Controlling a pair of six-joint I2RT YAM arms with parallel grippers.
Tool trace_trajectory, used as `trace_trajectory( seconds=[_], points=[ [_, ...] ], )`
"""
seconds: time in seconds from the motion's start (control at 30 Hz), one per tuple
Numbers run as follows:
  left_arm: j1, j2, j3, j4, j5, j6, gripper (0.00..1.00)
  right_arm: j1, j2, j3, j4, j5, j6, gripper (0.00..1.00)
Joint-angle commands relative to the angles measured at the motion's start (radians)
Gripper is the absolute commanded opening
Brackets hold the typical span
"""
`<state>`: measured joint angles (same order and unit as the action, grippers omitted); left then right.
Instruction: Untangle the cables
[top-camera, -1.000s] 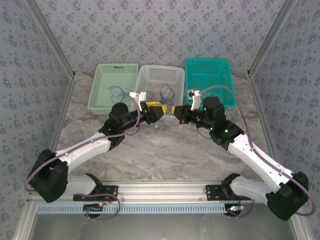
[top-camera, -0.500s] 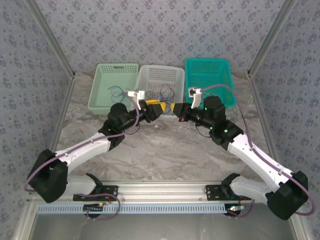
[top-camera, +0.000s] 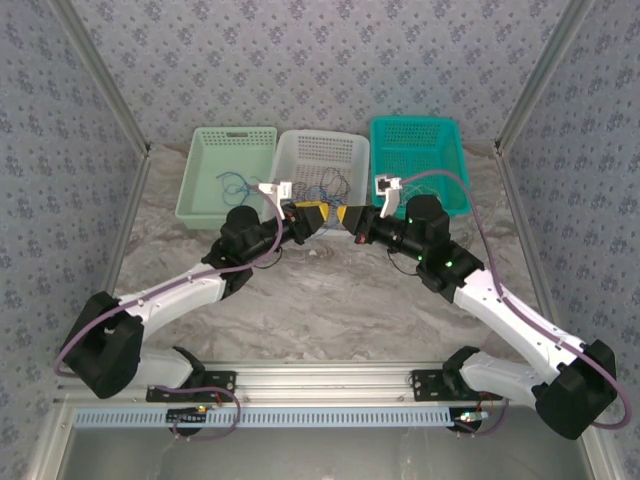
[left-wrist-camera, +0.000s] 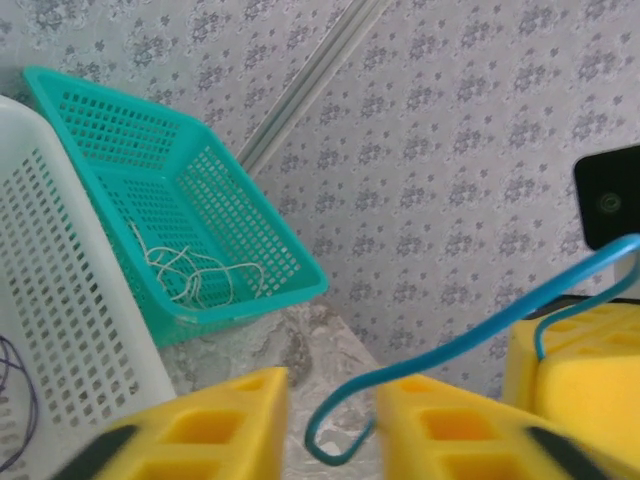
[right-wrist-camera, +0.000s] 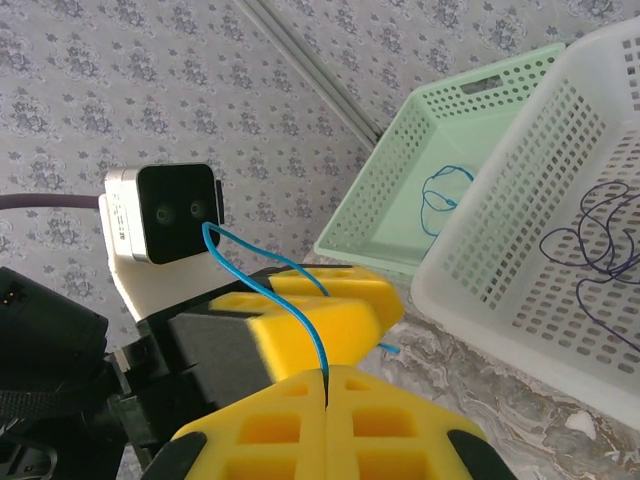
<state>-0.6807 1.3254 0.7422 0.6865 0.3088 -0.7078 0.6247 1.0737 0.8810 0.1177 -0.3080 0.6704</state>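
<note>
A blue cable runs between the two grippers in front of the white basket. My right gripper is shut on one end of it. Its hooked other end hangs in the gap of my left gripper, which is open. In the top view the left gripper and right gripper nearly touch. Another blue cable lies in the green basket. A dark purple cable lies in the white basket. A whitish cable lies in the teal basket.
The three baskets stand side by side at the back of the marbled table. Patterned walls and metal frame posts close in the sides. Each arm's thick mauve cable loops beside it.
The right gripper has risen slightly, and the left gripper has hardly moved. The blue cable stays in the right gripper.
</note>
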Motion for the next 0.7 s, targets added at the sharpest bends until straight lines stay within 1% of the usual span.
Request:
trace_trajectory(
  seconds=[0.0, 0.07, 0.1, 0.2, 0.3, 0.37, 0.43, 0.5, 0.67],
  points=[
    [0.002, -0.004, 0.056, -0.092, -0.022, 0.061, 0.16, 0.007, 0.003, -0.006, -0.003, -0.021, 0.007, 0.0],
    [0.003, -0.012, 0.094, -0.215, -0.031, 0.125, 0.12, 0.005, 0.001, 0.004, -0.057, -0.02, -0.008, 0.0],
    [0.004, -0.017, 0.122, -0.301, -0.041, 0.171, 0.1, 0.0, 0.0, 0.014, -0.095, -0.019, -0.021, 0.0],
    [0.007, -0.017, 0.223, -0.583, -0.087, 0.351, 0.05, -0.014, 0.005, 0.049, -0.229, -0.027, -0.058, 0.0],
    [0.008, -0.005, 0.325, -0.83, -0.161, 0.55, 0.04, -0.038, 0.029, 0.093, -0.376, -0.053, -0.104, 0.0],
    [0.009, 0.01, 0.386, -0.964, -0.203, 0.672, 0.04, -0.048, 0.055, 0.116, -0.456, -0.079, -0.133, 0.0],
    [0.009, 0.025, 0.438, -1.074, -0.243, 0.787, 0.04, -0.057, 0.086, 0.138, -0.526, -0.104, -0.158, 0.0],
    [0.009, 0.037, 0.469, -1.145, -0.273, 0.878, 0.04, -0.062, 0.114, 0.152, -0.573, -0.123, -0.182, 0.0],
    [0.009, 0.06, 0.509, -1.264, -0.336, 1.034, 0.05, -0.067, 0.161, 0.192, -0.677, -0.15, -0.263, 0.0]
  ],
)
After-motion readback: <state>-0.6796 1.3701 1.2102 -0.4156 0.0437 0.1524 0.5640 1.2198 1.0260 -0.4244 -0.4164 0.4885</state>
